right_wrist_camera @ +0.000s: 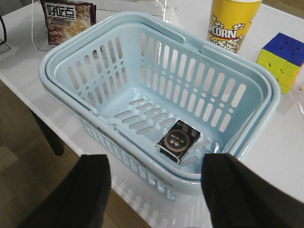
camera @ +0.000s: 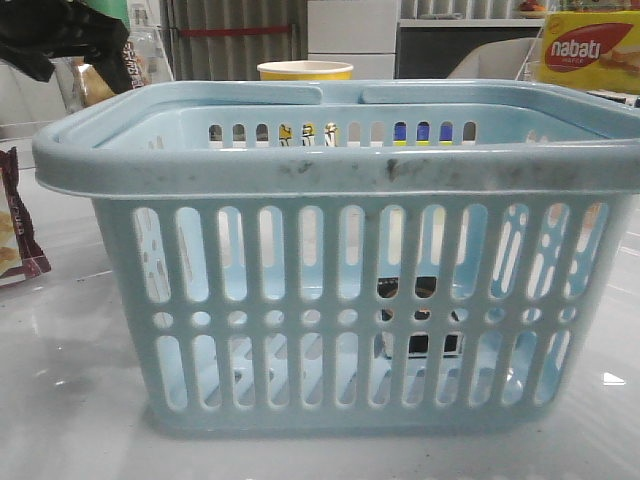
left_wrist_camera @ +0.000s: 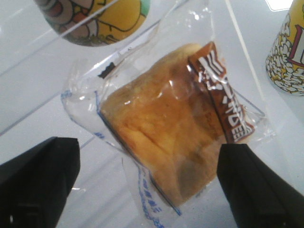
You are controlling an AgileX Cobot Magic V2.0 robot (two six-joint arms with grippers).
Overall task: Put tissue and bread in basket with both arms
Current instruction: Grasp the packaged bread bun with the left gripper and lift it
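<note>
Basket (camera: 330,180) on the table (right_wrist_camera: 280,142), near edge facing the front camera. Tissue (right_wrist_camera: 178,141) lies flat on the basket floor, toward one end. Right gripper (right_wrist_camera: 154,190) hangs above the basket rim, wide open, empty; tissue below, apart from it. Bread (left_wrist_camera: 171,137) in its wrapper sits between the fingers (left_wrist_camera: 38,180) of the left gripper (left_wrist_camera: 147,183), spread wide, not closed on it. Popcorn cup (right_wrist_camera: 232,21) and cube (right_wrist_camera: 281,59) stand behind the basket.

Your white worktop (right_wrist_camera: 285,137) carries the basket (right_wrist_camera: 85,95), a popcorn cup (right_wrist_camera: 232,21), a puzzle cube (right_wrist_camera: 282,59), a snack packet (right_wrist_camera: 66,19) and the wrapped bread (left_wrist_camera: 175,137).
</note>
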